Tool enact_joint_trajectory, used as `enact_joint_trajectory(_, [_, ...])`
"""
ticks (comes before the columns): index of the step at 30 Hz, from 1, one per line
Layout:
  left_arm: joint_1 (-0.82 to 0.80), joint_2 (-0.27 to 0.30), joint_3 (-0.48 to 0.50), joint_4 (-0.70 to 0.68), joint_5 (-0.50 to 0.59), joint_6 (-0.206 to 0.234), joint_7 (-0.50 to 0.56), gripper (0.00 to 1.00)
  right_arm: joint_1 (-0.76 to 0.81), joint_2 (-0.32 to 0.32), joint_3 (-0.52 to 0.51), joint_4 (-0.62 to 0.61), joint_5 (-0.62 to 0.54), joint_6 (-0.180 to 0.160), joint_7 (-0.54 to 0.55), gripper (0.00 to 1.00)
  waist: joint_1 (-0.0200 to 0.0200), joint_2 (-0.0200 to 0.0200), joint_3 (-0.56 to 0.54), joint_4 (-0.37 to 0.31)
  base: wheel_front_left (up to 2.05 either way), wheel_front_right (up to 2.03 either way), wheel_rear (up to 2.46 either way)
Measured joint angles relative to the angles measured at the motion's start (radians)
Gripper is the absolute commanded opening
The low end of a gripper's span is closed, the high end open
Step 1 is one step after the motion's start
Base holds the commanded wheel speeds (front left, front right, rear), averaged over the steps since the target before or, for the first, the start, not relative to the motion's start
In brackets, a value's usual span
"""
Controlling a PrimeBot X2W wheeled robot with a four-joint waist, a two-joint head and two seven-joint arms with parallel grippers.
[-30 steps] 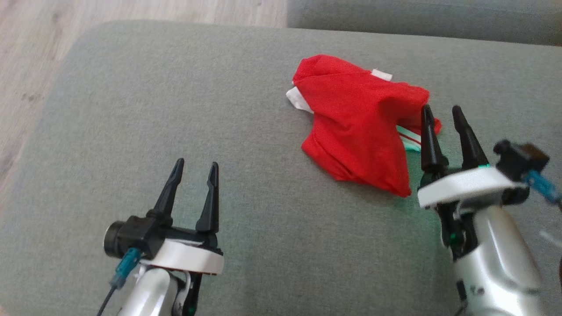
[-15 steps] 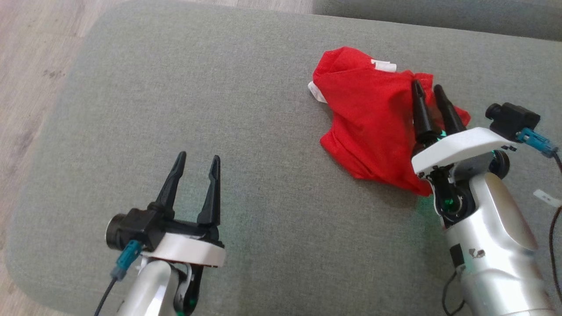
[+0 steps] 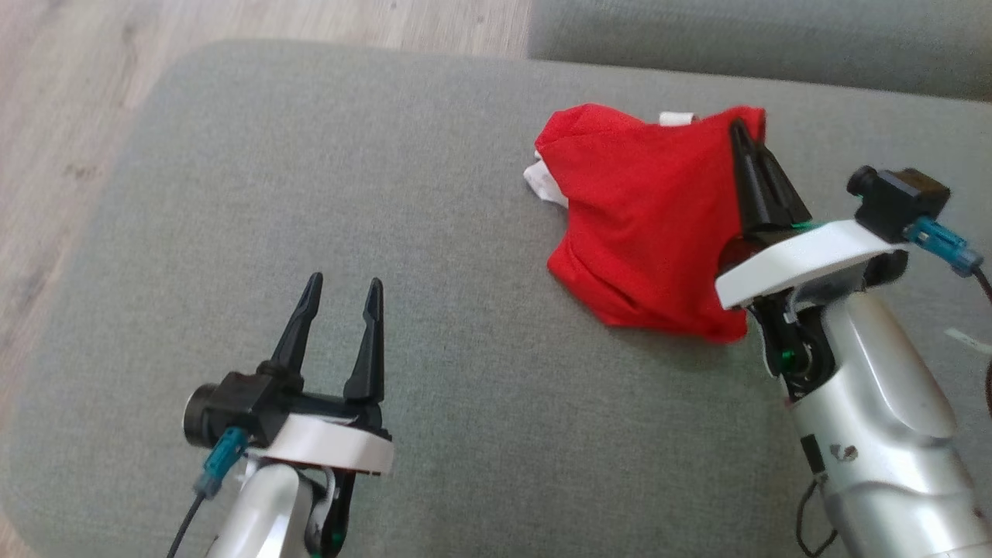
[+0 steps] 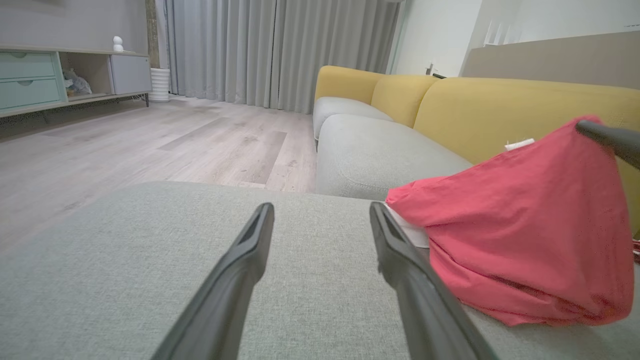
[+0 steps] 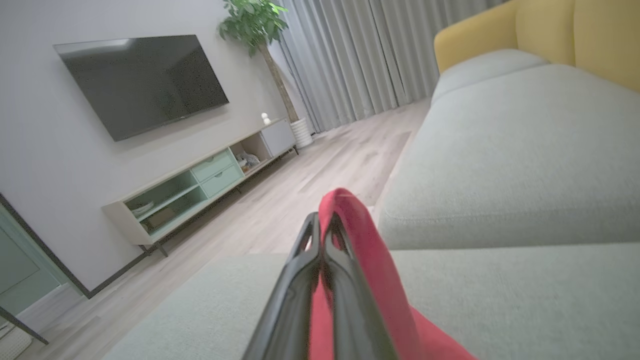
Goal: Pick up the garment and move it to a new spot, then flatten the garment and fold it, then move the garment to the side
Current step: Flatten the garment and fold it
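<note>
Right gripper (image 3: 745,143) is pinched tight on the top edge of the red garment (image 3: 643,217), tenting it while its bulk rests on the grey cushion (image 3: 310,194), evidently ready for lifting; left gripper (image 3: 344,280) waits parted, empty, well apart.

Each arm has a glossy silver forearm (image 3: 876,403) capped by a white oval wrist plate (image 3: 790,260). The left gripper (image 3: 345,280) and right gripper (image 3: 749,137) each carry two long, black, tapering fingers (image 3: 296,333). A black cylindrical camera (image 3: 895,198) sits beside each wrist, with a teal-blue plug (image 3: 938,242) and a thin dark cable (image 3: 188,521). Small dark marks (image 3: 843,451) dot the right forearm, and a green light (image 3: 787,358) glows at its wrist joint.
</note>
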Motion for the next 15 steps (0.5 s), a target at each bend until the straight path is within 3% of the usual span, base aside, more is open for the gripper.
enact_joint_trajectory(8, [0.035, -0.004, 0.009, 0.003, 0.008, -0.006, 0.0, 1.0, -0.041, 0.009, 0.097, -0.091, -0.035, 0.0, 0.091, 0.0, -0.0001, 0.0, -0.076, 0.005, 0.0, 0.0, 0.0])
enact_joint_trajectory(15, [0.086, -0.004, 0.011, 0.011, 0.008, -0.005, 0.0, 1.0, -0.297, 0.05, 0.232, -0.081, -0.007, 0.0, 0.105, 0.0, -0.0001, 0.0, -0.14, 0.058, 0.0, 0.0, 0.0])
